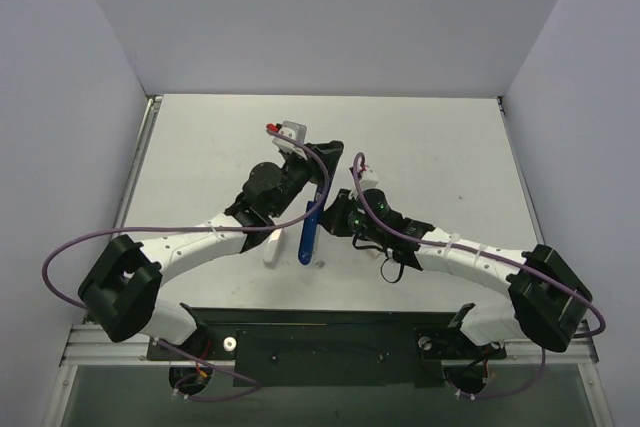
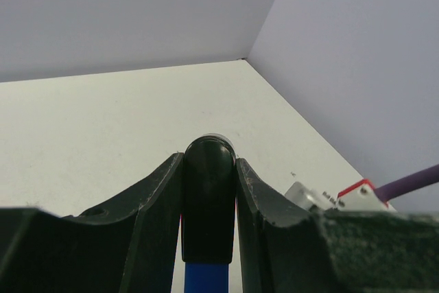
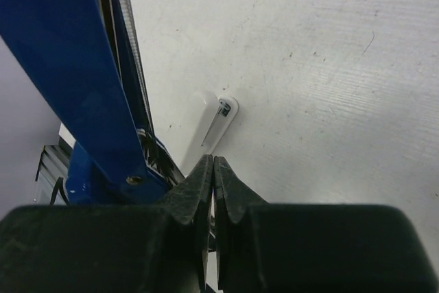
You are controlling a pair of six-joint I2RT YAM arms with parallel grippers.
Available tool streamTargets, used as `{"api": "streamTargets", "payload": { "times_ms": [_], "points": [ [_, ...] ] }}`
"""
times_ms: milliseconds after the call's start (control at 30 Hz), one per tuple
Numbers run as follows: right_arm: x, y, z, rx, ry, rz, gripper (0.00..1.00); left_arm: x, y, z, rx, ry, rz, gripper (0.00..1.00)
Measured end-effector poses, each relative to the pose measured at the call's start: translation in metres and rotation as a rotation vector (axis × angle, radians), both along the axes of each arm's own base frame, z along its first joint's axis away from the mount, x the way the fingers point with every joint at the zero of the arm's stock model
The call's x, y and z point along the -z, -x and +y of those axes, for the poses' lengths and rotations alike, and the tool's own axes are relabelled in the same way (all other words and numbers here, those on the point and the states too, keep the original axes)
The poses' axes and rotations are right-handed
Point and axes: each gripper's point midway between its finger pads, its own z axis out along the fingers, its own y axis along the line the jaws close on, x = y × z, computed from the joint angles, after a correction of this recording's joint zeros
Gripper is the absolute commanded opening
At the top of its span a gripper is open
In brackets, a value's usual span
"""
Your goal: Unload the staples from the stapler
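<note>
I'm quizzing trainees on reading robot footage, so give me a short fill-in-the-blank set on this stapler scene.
1. The left gripper is clamped on the ___ end of the stapler.
2. The stapler's long body is ___ in colour.
3. The right gripper, next to the stapler, has its jaws ___.
4. A small white piece lies on the ___.
Missing words: black; blue; shut; table.
</note>
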Motion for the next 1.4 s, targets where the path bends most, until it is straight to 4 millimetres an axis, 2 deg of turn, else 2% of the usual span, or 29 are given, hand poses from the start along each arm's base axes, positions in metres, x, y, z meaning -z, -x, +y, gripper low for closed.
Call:
{"api": "streamTargets", "payload": {
  "times_ms": [133,300,667,767,933,1067,1200,1400],
  "points": [
    [0.008,0.005,0.007,-0.031,-0.013,0.038,0.00,-0.006,-0.011,-0.003,-0.013,0.015,-0.017,0.00],
    [0.015,0.009,0.012,-0.050,-0.021,0.073,0.00,-0.004,-0.017,-0.006,-0.017,0.021,-0.022,0.00],
    [0.014,0.008,0.011,-0.052,-0.025,0.075,0.00,-0.006,-0.017,-0.005,-0.017,0.031,-0.022,0.00],
    [0.006,0.009,0.010,-0.052,-0.035,0.062,0.00,-0.020,-0.010,-0.001,-0.007,0.057,-0.029,0.00],
    [-0.024,0.012,0.004,-0.049,-0.077,0.005,0.00,-0.059,0.007,0.011,0.013,0.137,-0.060,0.00],
    [-0.042,0.013,-0.003,-0.039,-0.093,-0.038,0.00,-0.084,0.021,0.021,0.025,0.192,-0.070,0.00],
    [-0.052,0.017,-0.013,-0.028,-0.080,-0.063,0.00,-0.092,0.030,0.026,0.042,0.213,-0.056,0.00],
    [-0.065,0.025,-0.030,-0.006,-0.052,-0.103,0.00,-0.092,0.040,0.032,0.056,0.216,-0.024,0.00]
  ]
}}
